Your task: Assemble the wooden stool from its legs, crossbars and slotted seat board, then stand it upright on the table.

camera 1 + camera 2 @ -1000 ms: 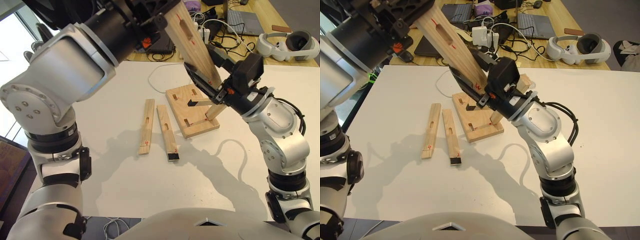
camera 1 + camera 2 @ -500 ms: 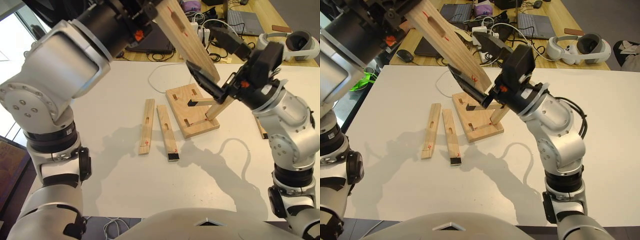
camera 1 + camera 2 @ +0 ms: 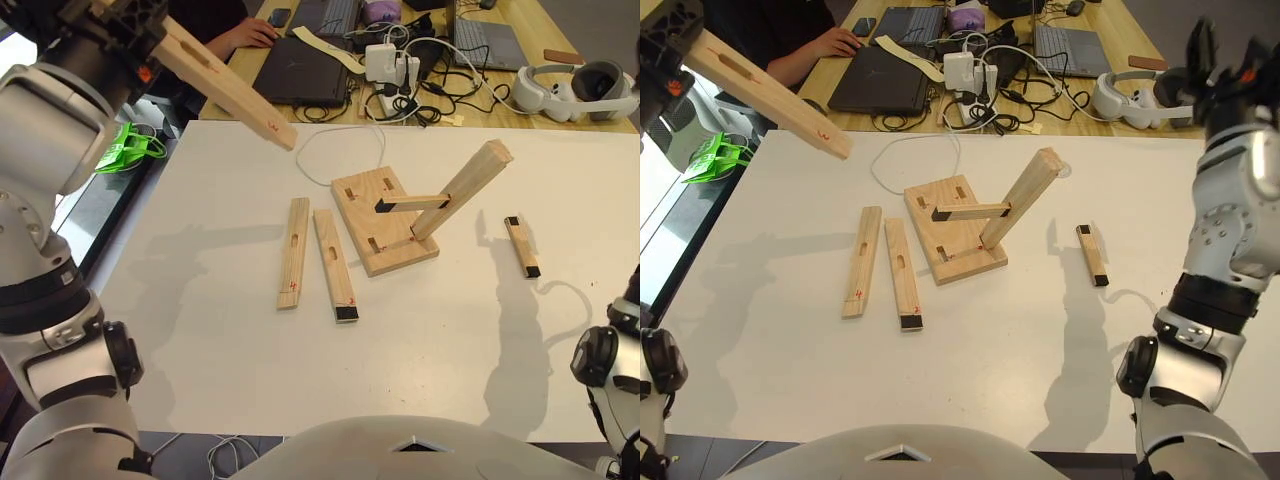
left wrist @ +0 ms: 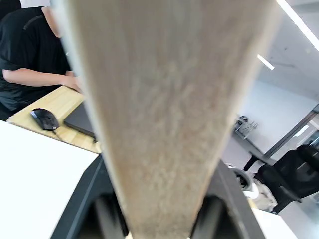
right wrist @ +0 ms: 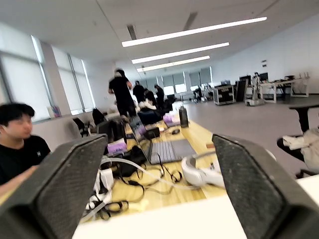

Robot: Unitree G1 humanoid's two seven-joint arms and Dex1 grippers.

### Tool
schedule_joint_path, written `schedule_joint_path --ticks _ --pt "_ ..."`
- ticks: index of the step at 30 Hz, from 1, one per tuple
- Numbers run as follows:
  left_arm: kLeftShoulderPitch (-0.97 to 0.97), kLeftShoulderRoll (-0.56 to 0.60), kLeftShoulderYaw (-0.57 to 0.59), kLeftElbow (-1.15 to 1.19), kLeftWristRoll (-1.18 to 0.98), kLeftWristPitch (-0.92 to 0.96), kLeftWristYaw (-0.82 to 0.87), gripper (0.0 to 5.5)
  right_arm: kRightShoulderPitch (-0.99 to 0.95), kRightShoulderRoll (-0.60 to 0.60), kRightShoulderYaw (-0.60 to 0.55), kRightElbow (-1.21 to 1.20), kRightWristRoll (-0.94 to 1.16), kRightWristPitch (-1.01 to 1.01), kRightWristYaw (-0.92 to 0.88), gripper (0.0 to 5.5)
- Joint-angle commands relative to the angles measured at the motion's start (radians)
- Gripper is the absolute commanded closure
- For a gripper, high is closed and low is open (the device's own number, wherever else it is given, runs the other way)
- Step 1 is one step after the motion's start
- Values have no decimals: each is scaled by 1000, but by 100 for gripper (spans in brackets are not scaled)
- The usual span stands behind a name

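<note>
The slotted seat board point(image 3: 362, 203) lies flat at the table's middle. One leg point(image 3: 462, 186) stands tilted in its near right slot, and a crossbar point(image 3: 412, 203) runs from that leg out over the board. Two slotted legs point(image 3: 293, 250) point(image 3: 333, 262) lie flat side by side left of the board. A short crossbar point(image 3: 522, 246) lies to the right. My left gripper point(image 3: 118, 22), raised at the far left, is shut on another slotted leg point(image 3: 228, 92) that slants down toward the board; close up, the leg point(image 4: 159, 99) sits between the fingers. My right gripper point(image 3: 1225, 62) is raised high at the right, open, with nothing in it point(image 5: 159, 186).
A white cable point(image 3: 320, 140) loops on the table behind the seat board. Beyond the far edge stands a wooden desk with laptops point(image 3: 305, 80), chargers and a headset point(image 3: 575, 92); a person's hand point(image 3: 250, 35) rests there. A green object point(image 3: 135, 152) lies off the left edge.
My right gripper let go of the leg in my left gripper and swung up and off to the right. My left arm carried its leg left, away from the board.
</note>
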Motion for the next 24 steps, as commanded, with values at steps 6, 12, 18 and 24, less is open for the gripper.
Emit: schedule_joint_path --ticks 6,12,18,24 --pt "232 -251 -305 -431 216 -12 173 447 158 -13 126 -72 -78 157 120 157" --pt "230 -315 -323 -430 292 -11 216 447 194 -1 182 -185 -65 249 194 157" --pt "271 -398 -354 -440 438 -12 274 447 217 64 229 -311 -17 359 213 157" --pt "369 -492 -486 -484 656 21 249 447 331 180 291 -508 64 480 177 157"
